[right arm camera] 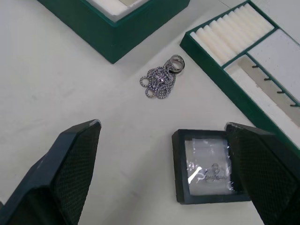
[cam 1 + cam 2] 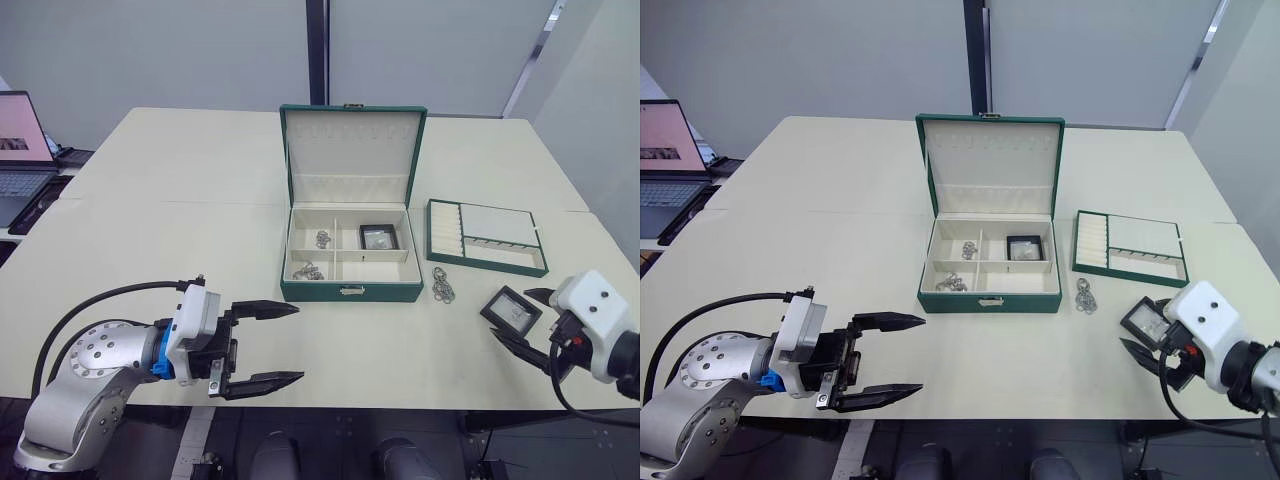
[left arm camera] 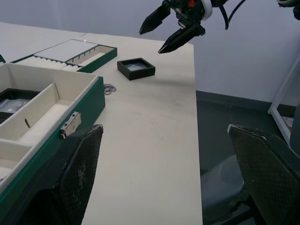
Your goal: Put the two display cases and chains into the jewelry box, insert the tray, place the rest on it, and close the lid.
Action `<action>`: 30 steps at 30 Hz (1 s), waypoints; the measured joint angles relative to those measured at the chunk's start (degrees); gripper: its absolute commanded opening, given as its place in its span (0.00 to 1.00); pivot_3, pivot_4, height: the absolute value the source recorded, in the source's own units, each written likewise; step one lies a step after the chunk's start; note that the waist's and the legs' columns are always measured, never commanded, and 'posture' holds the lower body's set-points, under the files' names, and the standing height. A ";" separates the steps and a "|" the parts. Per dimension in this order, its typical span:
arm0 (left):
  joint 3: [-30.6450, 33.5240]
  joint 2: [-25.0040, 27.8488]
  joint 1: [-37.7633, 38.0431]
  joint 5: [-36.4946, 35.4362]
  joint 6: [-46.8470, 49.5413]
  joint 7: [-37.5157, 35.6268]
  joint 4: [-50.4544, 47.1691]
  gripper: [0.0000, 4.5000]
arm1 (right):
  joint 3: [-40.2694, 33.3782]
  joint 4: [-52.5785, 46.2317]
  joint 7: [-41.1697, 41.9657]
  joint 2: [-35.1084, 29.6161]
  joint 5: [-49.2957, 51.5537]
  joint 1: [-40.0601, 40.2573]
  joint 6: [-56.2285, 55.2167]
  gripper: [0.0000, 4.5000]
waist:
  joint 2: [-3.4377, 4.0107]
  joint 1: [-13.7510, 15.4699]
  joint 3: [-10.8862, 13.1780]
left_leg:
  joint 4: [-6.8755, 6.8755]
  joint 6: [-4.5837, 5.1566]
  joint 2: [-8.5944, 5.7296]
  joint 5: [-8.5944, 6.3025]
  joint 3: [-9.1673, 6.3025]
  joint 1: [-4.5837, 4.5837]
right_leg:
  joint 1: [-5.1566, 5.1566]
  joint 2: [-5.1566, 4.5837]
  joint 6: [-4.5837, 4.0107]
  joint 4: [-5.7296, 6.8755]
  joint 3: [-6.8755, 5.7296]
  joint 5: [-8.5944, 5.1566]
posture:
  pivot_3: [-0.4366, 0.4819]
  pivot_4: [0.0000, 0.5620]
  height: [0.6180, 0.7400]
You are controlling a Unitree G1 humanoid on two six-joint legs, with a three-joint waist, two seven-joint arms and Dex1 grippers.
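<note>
Table (image 2: 200, 230) holds 1 jewelry box (image 2: 350, 290), 1 tray (image 2: 487, 236), 2 display cases (image 2: 511, 310).

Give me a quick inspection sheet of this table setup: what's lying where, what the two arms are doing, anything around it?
Surface: pale table, bare apart from the job's things.
Job's things: green jewelry box open, lid upright; one display case and chains in its compartments. Tray beside the box. Loose chain on the table between box and tray. Second display case on the table, near the edge.
Clutter: nothing seen.
Grippers: left tool open, holding nothing; right tool open over the second case, not gripping.
Cables: black cable on the left arm.
Surroundings: laptop on a side desk; grey walls.
</note>
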 measured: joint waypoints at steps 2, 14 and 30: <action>0.04 -0.01 0.25 0.05 -0.64 -0.02 0.52 0.99 | 0.26 0.69 0.64 -1.85 1.73 -3.57 3.54 1.00 | -0.04 0.00 0.01 | 0.01 0.00 0.01 0.00 -0.02 -0.01 | 0.00 0.00 0.00 -0.01 -0.01 0.00 | 0.48 0.27 1.00; -2.16 -1.43 -2.07 1.37 -0.84 3.46 0.55 0.99 | 15.00 6.23 -2.23 -5.42 1.17 -16.39 13.00 1.00 | -0.02 -0.02 0.03 | 0.01 0.00 0.00 0.00 0.01 -0.03 | -0.06 -0.02 0.00 -0.02 0.01 0.00 | 0.48 0.27 1.00; -2.91 -1.52 -3.26 1.31 1.61 7.10 -1.30 0.99 | 23.54 13.27 -2.93 -1.94 -7.24 -17.40 8.61 1.00 | -0.01 0.00 0.03 | 0.01 0.00 0.01 0.00 0.01 -0.02 | -0.06 -0.02 0.01 -0.01 0.00 0.00 | 0.48 0.27 1.00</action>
